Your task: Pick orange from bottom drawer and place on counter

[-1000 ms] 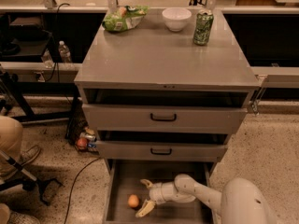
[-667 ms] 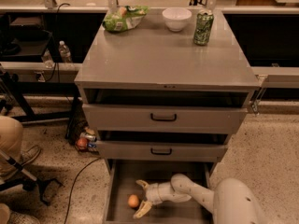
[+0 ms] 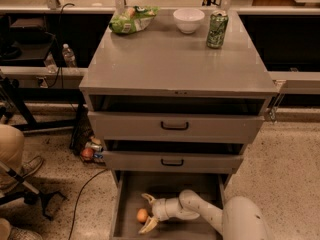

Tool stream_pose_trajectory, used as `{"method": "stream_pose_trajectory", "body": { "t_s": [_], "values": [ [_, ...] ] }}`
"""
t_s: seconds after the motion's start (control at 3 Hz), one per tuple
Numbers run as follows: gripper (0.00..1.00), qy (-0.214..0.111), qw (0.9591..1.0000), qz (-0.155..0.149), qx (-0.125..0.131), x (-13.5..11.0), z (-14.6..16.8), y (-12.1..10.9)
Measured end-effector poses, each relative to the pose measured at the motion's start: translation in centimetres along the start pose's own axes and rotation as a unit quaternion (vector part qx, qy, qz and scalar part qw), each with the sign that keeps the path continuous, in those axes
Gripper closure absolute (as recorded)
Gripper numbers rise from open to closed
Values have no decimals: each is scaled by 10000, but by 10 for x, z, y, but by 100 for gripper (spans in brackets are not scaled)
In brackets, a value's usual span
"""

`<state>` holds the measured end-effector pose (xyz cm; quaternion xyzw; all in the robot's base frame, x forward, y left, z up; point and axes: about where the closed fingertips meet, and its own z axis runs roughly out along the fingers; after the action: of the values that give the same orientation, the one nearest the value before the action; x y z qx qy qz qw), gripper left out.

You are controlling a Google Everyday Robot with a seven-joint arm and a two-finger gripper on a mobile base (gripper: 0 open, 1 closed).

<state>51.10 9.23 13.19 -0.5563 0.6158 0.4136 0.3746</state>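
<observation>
The orange (image 3: 142, 215) lay on the left part of the bottom drawer (image 3: 176, 188) floor, near the left rail. My gripper (image 3: 146, 213) came at it from the right, jaws spread wide, one finger on the far side of the fruit and one on the near side. The fruit sat between the tips, not pinched as far as I could tell. Being round, it offered no long axis. I judged closing came next. The counter (image 3: 175, 59) stood well above.

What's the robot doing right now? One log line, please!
gripper: open, low in bottom drawer | orange: between its jaws | counter: no orange yet
</observation>
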Motion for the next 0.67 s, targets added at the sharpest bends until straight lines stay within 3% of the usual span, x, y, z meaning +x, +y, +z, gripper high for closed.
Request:
{"method": "stream_pose_trajectory", "body": {
  "t_s": [0.33,0.67],
  "values": [
    [3,-124,9999,-110,40,1,7,-1],
    [27,-208,9996,-168,51,2,8,-1]
  ]
}}
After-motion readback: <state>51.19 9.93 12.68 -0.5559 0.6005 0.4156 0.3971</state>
